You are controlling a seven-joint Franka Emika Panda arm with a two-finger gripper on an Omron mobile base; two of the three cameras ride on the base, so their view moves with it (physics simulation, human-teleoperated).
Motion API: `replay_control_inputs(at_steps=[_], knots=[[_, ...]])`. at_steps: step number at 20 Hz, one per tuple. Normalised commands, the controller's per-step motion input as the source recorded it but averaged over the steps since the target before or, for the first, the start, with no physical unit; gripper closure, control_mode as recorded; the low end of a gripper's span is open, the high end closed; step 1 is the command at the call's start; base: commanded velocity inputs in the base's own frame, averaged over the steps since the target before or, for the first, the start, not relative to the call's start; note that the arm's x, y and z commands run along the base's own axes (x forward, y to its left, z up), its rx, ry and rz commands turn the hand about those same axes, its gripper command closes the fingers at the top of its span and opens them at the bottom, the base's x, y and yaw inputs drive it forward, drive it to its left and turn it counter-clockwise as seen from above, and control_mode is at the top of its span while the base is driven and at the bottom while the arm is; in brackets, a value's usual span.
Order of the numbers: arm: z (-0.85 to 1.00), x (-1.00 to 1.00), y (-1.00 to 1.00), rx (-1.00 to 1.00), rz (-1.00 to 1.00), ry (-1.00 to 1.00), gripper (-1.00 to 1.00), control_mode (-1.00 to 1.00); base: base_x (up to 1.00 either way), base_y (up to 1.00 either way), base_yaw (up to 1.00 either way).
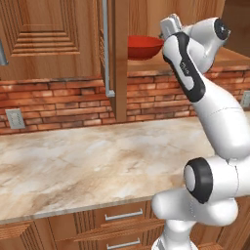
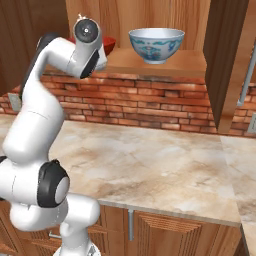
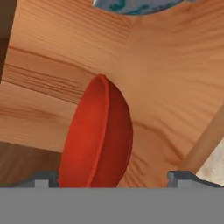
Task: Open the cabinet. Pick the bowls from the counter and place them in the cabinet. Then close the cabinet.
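Dark gripper (image 3: 113,177), jaws wide apart and clamping nothing, faces the glossy red bowl (image 3: 98,135) on the wooden cabinet (image 2: 170,62) shelf, beside a pale white-blue bowl (image 2: 156,44).

Cabinet (image 1: 49,39): grained brown wood, matt, with brushed metal handle (image 1: 106,49). Red bowl (image 3: 98,135): smooth, glossy. White-blue bowl (image 2: 156,44): glazed, shiny. Desk (image 1: 97,161): polished marbled stone. Wall (image 1: 58,105): rough red brick.
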Motion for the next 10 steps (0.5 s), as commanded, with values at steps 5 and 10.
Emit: replay_control_inputs(at_steps=[5,10], knots=[[0.01,-1.0,-0.02,0.0,0.0,-0.13,-1.0,-1.0,0.0,0.0,0.0],[0.03,-0.9,-0.03,0.0,0.0,-0.04,-1.0,-1.0,0.0,0.0,0.0]])
